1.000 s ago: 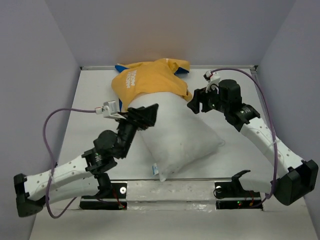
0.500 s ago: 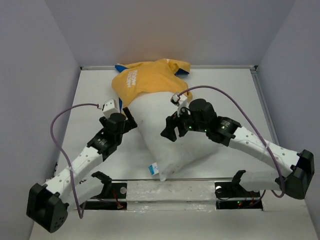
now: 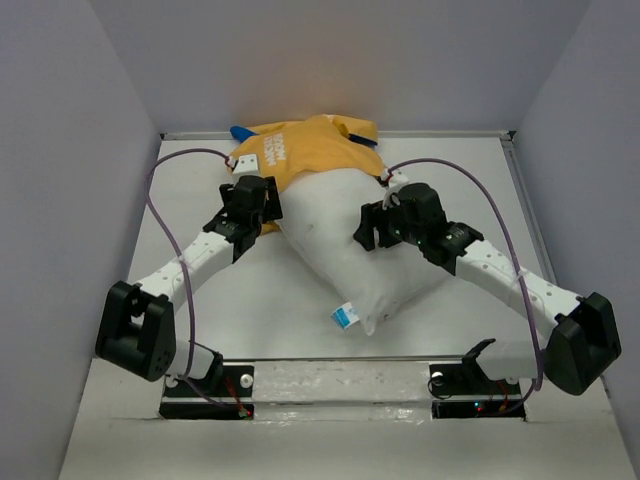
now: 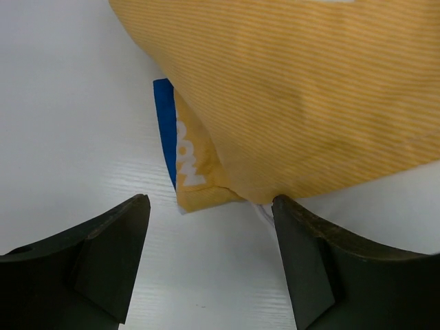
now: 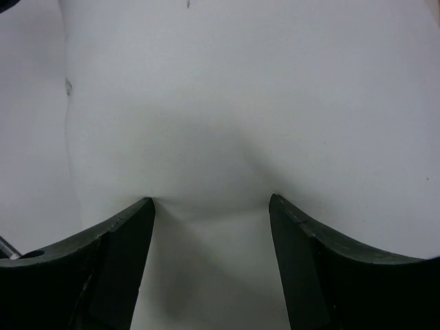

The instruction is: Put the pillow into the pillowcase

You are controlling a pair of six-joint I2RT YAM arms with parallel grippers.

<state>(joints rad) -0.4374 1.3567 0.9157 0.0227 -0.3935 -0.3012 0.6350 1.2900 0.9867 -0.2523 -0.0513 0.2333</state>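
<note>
The white pillow [image 3: 345, 250] lies in the middle of the table, its far end tucked under the mustard-yellow pillowcase [image 3: 305, 150]; its blue-and-white tag [image 3: 344, 316] points to the near edge. My left gripper [image 3: 268, 203] stands open at the case's left hem. In the left wrist view the left gripper [image 4: 211, 201] is over bare table, and its right fingertip [image 4: 289, 210] touches the yellow pillowcase [image 4: 309, 103], which shows a blue edge [image 4: 163, 130]. My right gripper [image 3: 366, 226] is open on top of the pillow. In the right wrist view the right gripper [image 5: 210, 199] presses both tips into the pillow [image 5: 227, 89].
The white table [image 3: 190, 200] is walled by grey panels on the left, right and back. A metal rail [image 3: 340, 378] runs along the near edge between the arm bases. Purple cables loop above both arms.
The left arm swung from the pillow's near left side up to the pillowcase hem. The right gripper moved across the pillow, which shifted farther up and right; its tag moved right.
</note>
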